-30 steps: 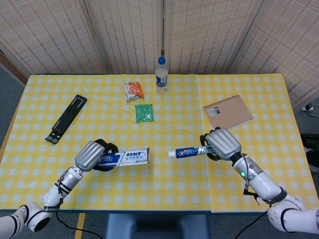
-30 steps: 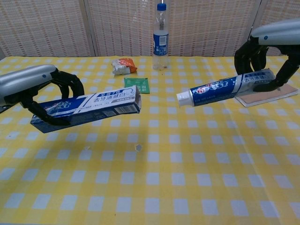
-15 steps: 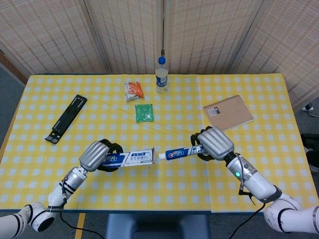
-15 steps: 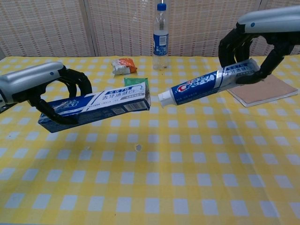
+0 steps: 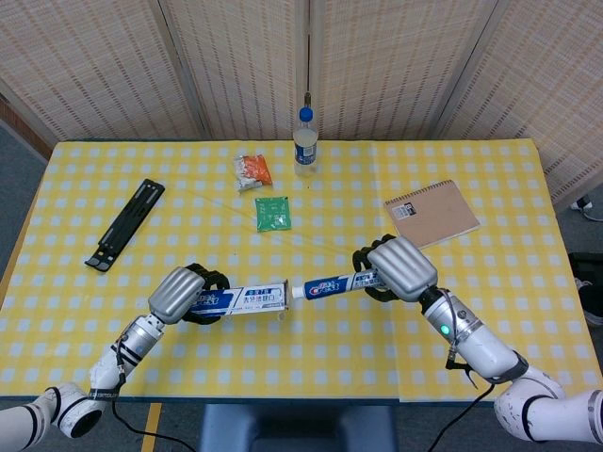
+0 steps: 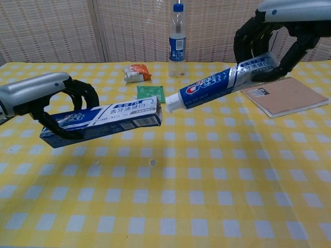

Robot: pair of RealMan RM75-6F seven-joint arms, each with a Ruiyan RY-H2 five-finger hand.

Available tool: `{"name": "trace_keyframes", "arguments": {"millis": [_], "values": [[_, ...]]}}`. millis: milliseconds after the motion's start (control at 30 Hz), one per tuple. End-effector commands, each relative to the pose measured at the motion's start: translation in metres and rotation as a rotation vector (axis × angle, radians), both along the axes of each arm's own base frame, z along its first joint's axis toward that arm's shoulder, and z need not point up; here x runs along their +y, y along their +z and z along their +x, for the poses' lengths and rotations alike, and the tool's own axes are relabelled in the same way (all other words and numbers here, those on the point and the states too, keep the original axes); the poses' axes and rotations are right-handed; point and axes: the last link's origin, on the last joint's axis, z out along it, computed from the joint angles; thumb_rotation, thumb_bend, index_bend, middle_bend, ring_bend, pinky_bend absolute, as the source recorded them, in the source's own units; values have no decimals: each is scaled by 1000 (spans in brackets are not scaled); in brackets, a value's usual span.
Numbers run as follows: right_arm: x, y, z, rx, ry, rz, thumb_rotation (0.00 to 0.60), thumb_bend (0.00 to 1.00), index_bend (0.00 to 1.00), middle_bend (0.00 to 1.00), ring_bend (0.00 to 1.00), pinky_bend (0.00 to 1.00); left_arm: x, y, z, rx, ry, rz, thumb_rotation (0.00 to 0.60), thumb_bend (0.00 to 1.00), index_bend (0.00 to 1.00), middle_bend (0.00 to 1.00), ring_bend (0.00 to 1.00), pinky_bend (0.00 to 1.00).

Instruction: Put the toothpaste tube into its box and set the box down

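Head view: yellow-checked worktop (image 5: 452, 339), woven screens (image 5: 236, 66) behind. My right hand (image 5: 400, 268) grips the toothpaste tube (image 5: 330, 285), cap leftward toward the box (image 5: 240, 299) clamped lengthwise in my left hand (image 5: 179, 294).

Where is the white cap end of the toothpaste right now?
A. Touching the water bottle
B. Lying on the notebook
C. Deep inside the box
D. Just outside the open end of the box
D. The right hand holds the toothpaste tube with its cap just short of the open end of the box, which the left hand holds; none of the tube is inside.
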Motion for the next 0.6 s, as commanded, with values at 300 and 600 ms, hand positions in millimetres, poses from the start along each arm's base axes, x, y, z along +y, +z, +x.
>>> {"name": "trace_keyframes", "arguments": {"millis": [300, 600], "values": [[-4, -9, 4, -25, 6, 4, 600, 325, 689, 549, 468, 398, -3, -1, 15, -39, -16, -5, 600, 214, 464, 526, 537, 410], [-4, -5, 8, -55, 15, -14, 600, 325, 689, 549, 468, 398, -5, -6, 13, -28, -6, -18, 600, 214, 464, 527, 537, 410]]}}
